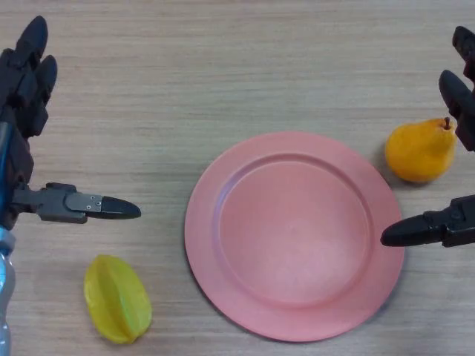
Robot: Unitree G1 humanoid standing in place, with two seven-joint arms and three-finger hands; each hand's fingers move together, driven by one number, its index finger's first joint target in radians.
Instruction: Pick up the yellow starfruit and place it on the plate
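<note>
The yellow starfruit [116, 300] lies on the wooden table near the front left, just left of the plate. The pink round plate [223, 297] sits in the middle with nothing on it. My left hand [26, 81] hovers at the left edge with fingers straight and its thumb [96, 206] pointing right, a short way above the starfruit and apart from it. At the right edge my right hand [464, 104] is open too, its thumb [427, 228] reaching over the plate's right rim.
An orange-yellow pear [420, 150] with a dark stem stands just beyond the plate's upper right rim, between my right hand's fingers and thumb but untouched. The rest of the view is bare wooden tabletop.
</note>
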